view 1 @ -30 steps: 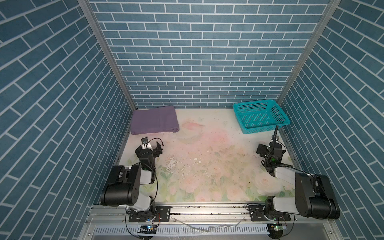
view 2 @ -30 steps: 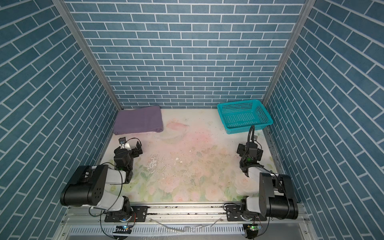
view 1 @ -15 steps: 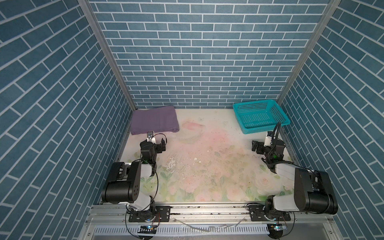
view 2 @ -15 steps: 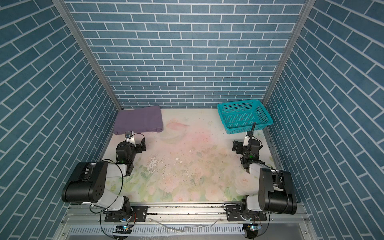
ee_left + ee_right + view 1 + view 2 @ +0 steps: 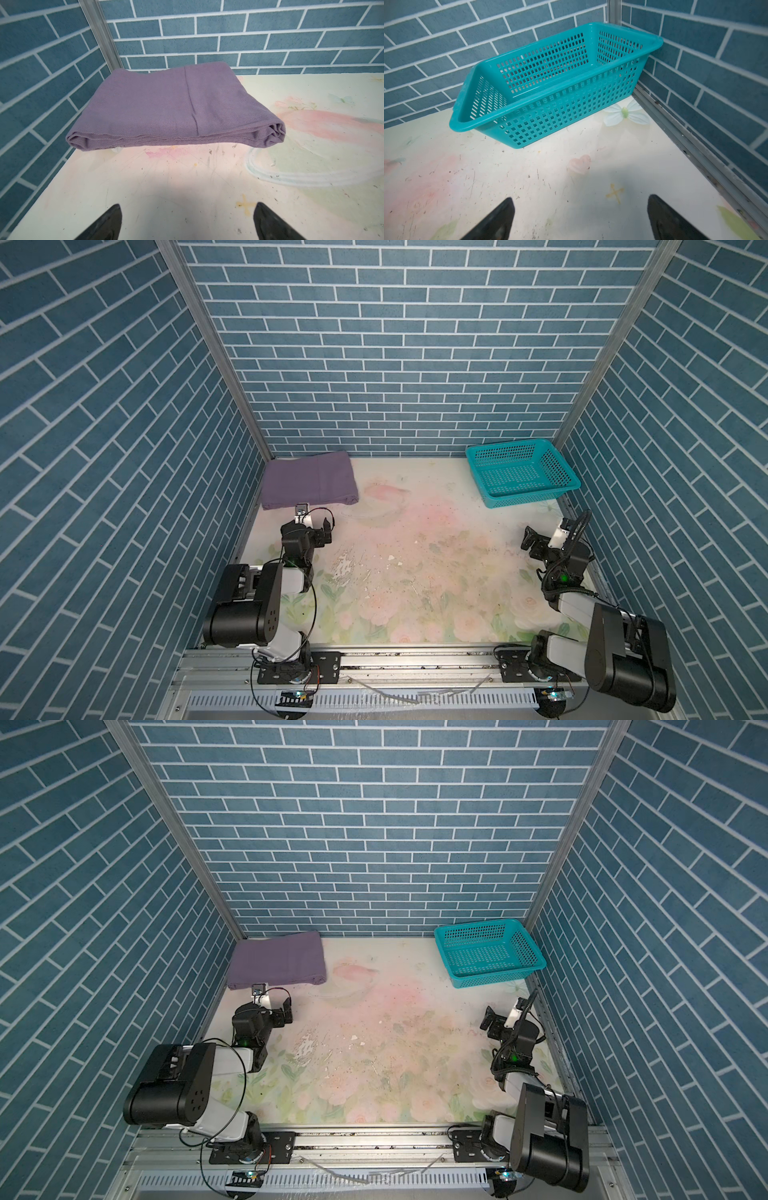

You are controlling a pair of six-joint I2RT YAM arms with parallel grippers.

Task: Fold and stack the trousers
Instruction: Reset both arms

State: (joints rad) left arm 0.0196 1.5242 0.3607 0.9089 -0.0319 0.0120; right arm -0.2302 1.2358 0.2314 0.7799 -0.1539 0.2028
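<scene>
The muted-purple trousers (image 5: 309, 479) (image 5: 277, 961) lie folded into a flat rectangle in the back left corner of the table, against the walls. The left wrist view shows their layered folded edge (image 5: 166, 108) facing my left gripper (image 5: 187, 205). That gripper (image 5: 316, 526) (image 5: 272, 1006) hovers low just in front of the trousers, open, nothing between its fingers. My right gripper (image 5: 544, 533) (image 5: 503, 1013) (image 5: 578, 199) stands open and empty near the right wall, a short way in front of the teal basket (image 5: 532, 497).
The teal perforated basket (image 5: 498, 977) (image 5: 560, 112) sits empty in the back right corner, slightly skewed. The floral tabletop (image 5: 415, 572) is scuffed and speckled in the middle. Brick-pattern walls close in three sides; metal rails run along the table's side and front edges.
The left gripper has shifted toward the back of the table, closer to the trousers, the right one toward the right wall. Both stay open. The trousers and basket have not moved.
</scene>
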